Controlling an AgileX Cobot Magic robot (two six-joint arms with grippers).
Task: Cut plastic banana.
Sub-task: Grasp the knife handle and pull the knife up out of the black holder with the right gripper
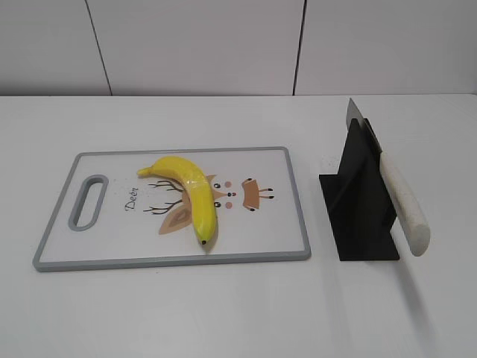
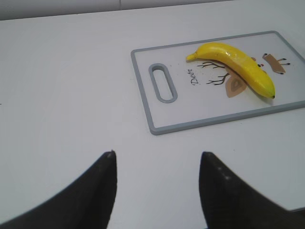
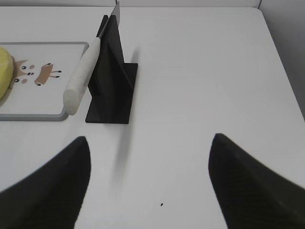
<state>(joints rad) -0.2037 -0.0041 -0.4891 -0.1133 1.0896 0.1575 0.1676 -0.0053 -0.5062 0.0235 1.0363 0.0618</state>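
With both the left hand and right hand spread wide and empty, the plastic banana lies loose mid-cutting board, liable to roll or skid once the knife, resting in the holder beside the board, presses it.

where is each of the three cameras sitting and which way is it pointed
Exterior view: in front of the table, slanting down at the cutting board, plastic banana and knife in its black stand; no robot part shows.
Left wrist view: above bare table, facing the board's handle end; the open left tool fills the bottom.
Right wrist view: above the table's right side, facing the stand and knife; the open right tool frames the bottom.
All three share the board and banana; the knife shows in exterior and right wrist views only.
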